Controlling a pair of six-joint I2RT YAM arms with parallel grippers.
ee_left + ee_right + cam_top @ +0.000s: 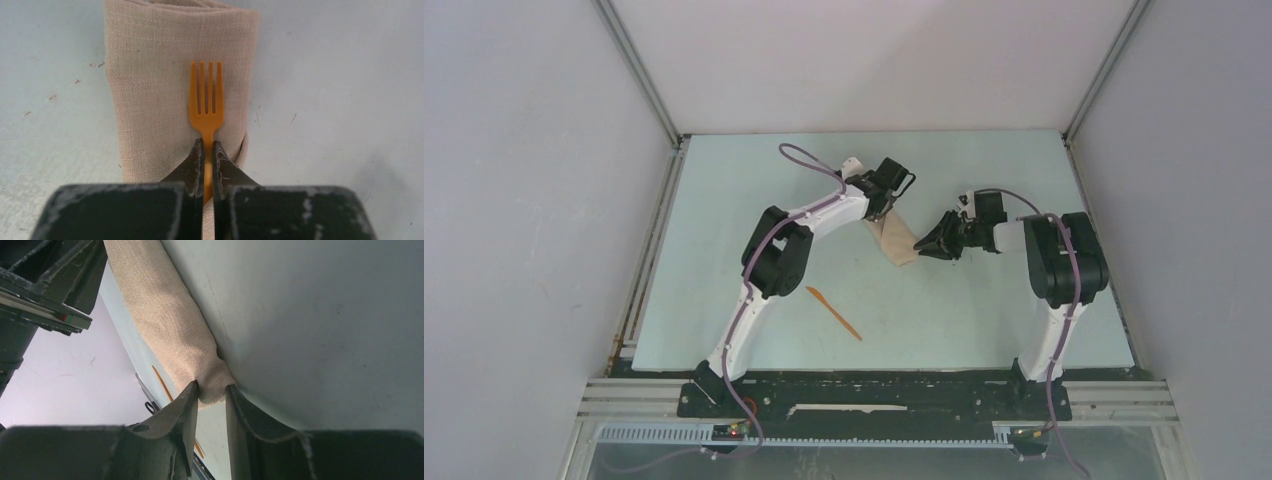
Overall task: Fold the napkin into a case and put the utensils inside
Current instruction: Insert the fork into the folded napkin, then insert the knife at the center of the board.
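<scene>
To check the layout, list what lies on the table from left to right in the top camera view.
Knife → folded napkin → right gripper, closed on the napkin's end.

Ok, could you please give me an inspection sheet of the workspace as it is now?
Surface: pale table, a few small specks.
Job's things: folded beige case lying flat; orange fork over it; orange knife alone on the table.
Clutter: nothing seen.
Grippers: left gripper shut on the fork's handle; right gripper pinching one end of the case.
Cables: purple cables along both arms, clear of the cloth.
Surroundings: plain walls, metal frame posts.
</scene>
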